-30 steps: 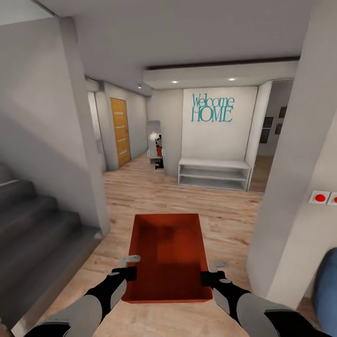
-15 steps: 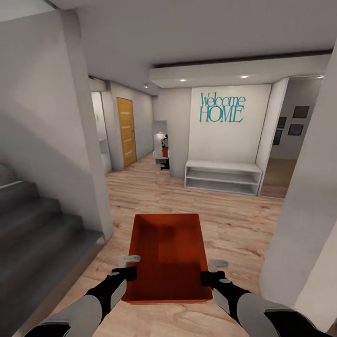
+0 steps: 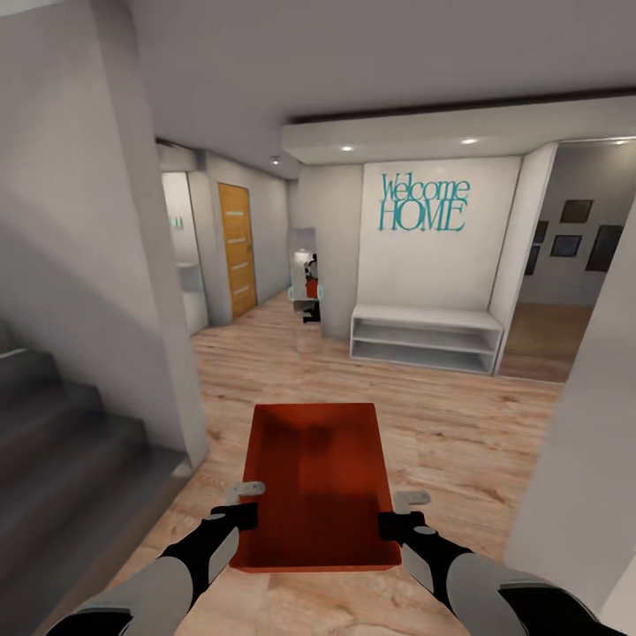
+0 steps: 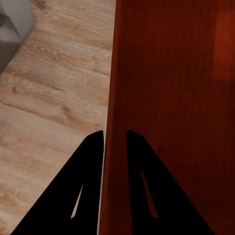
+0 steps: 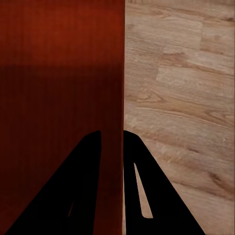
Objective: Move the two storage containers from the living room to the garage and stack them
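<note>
Left gripper (image 3: 248,502) clamped on the left long wall of the storage container (image 3: 314,481), one finger (image 4: 93,161) outside the wall, the other inside, as seen in the left wrist view. Right gripper (image 3: 397,512) clamped likewise on the right long wall, fingers (image 5: 90,161) straddling the rim in the right wrist view. Container held level between both grippers near its closer end, open side up, interior bare, carried above the light wood plank floor (image 3: 442,424).

Grey staircase (image 3: 62,442) at near left, beside a white wall corner (image 3: 168,353). White pillar (image 3: 583,459) at near right.

Farther ahead: white low shelf unit (image 3: 427,338) against a wall bearing teal "Welcome HOME" lettering (image 3: 424,203). Tall mirror (image 3: 305,278) left of the shelf unit. Orange-brown door (image 3: 237,249) at far left. Doorway at far right opening onto a room with dark picture frames (image 3: 574,225).
</note>
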You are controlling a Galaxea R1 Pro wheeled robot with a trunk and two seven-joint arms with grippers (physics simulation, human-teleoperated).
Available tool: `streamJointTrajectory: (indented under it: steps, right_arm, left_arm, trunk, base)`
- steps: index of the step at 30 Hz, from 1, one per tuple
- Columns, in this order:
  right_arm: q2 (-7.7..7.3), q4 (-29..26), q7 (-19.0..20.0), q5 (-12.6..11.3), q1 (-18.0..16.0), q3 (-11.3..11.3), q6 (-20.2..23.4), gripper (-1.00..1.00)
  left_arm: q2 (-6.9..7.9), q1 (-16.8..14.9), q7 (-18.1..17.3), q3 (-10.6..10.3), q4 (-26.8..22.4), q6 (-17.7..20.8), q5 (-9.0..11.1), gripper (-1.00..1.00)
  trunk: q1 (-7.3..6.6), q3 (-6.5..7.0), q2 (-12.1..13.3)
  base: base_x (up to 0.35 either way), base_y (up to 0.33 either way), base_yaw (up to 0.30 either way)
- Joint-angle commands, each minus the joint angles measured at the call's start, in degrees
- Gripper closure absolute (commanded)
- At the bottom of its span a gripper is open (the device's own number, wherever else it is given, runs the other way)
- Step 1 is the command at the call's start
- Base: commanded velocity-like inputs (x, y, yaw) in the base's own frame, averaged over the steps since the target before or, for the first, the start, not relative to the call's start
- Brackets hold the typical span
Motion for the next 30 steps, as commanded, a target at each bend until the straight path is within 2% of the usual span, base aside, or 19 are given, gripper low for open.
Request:
streamJointTrajectory:
  steps: [1,16,30]
  right_arm:
    - [-0.35,0.29,-0.41,-0.67,-0.03,-0.27,-0.3,1.0]
    - [-0.35,0.29,-0.41,-0.67,-0.03,-0.29,-0.3,1.0]
    - [-0.35,0.29,-0.41,-0.62,-0.03,-0.29,-0.3,1.0]
  left_arm:
    - [0.19,-0.03,1.19,1.2,-0.36,0.35,-0.95,1.0]
    - [0.19,-0.04,1.19,1.23,-0.36,0.35,-0.95,1.0]
    - [0.19,-0.02,1.19,1.2,-0.36,0.35,-0.88,1.0]
  trunk:
    - [0.05,-0.01,-0.03]
    - [0.05,0.0,-0.03]
    - [0.05,0.58,-0.03]
  base:
    - [0.323,0.0,0.0]
    - [0.323,0.0,0.0]
    - [0.323,0.0,0.0]
